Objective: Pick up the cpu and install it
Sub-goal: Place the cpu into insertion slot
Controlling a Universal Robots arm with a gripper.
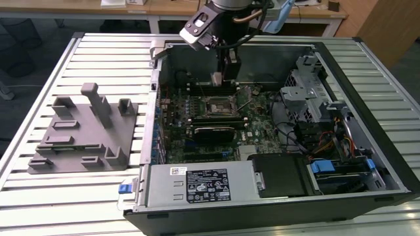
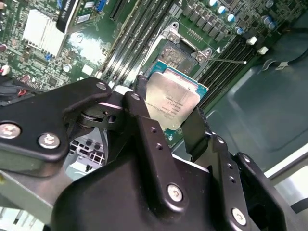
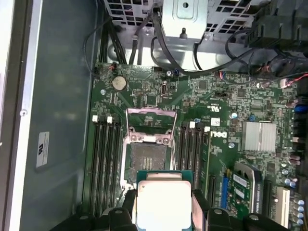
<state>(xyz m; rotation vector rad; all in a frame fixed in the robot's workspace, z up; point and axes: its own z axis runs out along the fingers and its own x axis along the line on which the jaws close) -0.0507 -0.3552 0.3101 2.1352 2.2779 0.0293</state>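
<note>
First wrist view: gripper (image 3: pixel 163 211) pinches cpu (image 3: pixel 162 202) edges, metal lid facing camera (square), beside open socket (image 3: pixel 147 156).

power supply label (image 1: pixel 208 186), print too small

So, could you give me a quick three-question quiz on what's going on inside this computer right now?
1. True or false: the gripper is shut on the cpu.
2. The motherboard socket is: A) covered by a cooler; B) open and empty; C) already holding a chip.
3. Fill in: in the exterior view, the grey fixture lies outside the computer case, on that view's ____.

Key: 1 true; 2 B; 3 left.
</note>
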